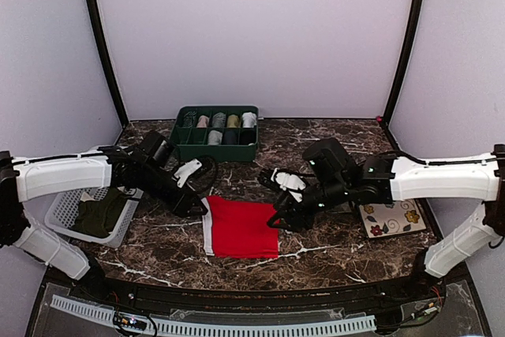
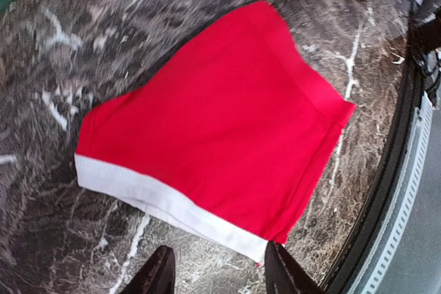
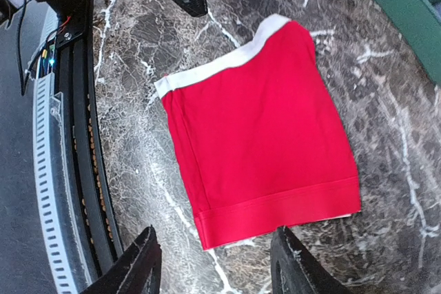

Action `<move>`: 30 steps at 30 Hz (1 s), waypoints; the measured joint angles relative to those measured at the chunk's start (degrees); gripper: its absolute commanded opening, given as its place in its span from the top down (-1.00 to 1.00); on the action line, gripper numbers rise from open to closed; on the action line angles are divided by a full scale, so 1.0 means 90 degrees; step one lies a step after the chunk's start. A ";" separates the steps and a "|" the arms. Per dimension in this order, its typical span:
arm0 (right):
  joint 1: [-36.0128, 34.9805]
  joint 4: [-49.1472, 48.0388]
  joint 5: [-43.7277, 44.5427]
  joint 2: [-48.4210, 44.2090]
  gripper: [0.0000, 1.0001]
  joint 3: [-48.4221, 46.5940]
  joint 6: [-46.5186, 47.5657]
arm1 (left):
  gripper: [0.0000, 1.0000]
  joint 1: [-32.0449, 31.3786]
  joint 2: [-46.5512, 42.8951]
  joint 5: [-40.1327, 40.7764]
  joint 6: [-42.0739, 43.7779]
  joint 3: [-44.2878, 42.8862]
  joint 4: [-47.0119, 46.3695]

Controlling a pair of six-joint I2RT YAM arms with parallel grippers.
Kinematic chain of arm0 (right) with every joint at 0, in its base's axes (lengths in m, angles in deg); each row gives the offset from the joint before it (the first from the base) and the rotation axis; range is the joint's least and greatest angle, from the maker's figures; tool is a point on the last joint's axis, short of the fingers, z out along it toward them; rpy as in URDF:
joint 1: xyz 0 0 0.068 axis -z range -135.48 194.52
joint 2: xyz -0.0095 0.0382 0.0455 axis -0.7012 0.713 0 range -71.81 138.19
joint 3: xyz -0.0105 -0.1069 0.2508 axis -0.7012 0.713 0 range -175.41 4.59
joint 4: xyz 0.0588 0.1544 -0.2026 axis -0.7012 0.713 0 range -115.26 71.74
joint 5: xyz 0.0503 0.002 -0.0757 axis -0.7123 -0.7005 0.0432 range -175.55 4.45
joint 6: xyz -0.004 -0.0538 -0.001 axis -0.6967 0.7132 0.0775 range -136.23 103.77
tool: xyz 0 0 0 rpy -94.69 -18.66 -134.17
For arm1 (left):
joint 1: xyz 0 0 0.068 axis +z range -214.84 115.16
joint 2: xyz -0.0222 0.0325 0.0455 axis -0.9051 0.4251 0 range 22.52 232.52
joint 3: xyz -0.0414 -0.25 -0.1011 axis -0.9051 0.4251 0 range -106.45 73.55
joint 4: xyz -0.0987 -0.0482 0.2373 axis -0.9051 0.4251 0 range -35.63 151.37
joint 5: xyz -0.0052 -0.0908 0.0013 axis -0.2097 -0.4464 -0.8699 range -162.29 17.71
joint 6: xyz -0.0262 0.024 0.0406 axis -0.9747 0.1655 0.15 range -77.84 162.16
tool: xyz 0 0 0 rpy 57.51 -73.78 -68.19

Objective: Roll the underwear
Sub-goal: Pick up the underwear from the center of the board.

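Observation:
The red underwear lies folded flat on the marble table, white waistband on its left side. It also shows in the left wrist view and the right wrist view. My left gripper hovers open just off the waistband edge; in its own view the fingers straddle bare marble beside the band's corner. My right gripper is open at the hem side; in its view the fingers straddle the hem's near corner. Neither gripper holds anything.
A green divided box with several muted rolled garments stands at the back. A white basket holding a dark olive garment sits at the left. A floral tile lies at the right. The table's front rail runs below.

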 measured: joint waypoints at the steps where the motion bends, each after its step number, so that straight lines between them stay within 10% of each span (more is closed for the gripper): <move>1: -0.0058 -0.0172 0.0068 -0.0274 -0.05 0.0187 0.0185 | 0.02 -0.0051 -0.0221 0.0010 0.0168 0.0039 -0.0061; 20: -0.1282 -0.1804 0.1681 0.0583 0.10 0.1647 0.2208 | -0.04 -0.0277 -0.1824 0.0651 0.1396 0.1481 -0.1331; 30: -0.1311 -0.2052 0.1870 0.1367 0.65 0.1450 0.2499 | -0.01 -0.0277 -0.1824 0.0707 0.1600 0.1489 -0.1331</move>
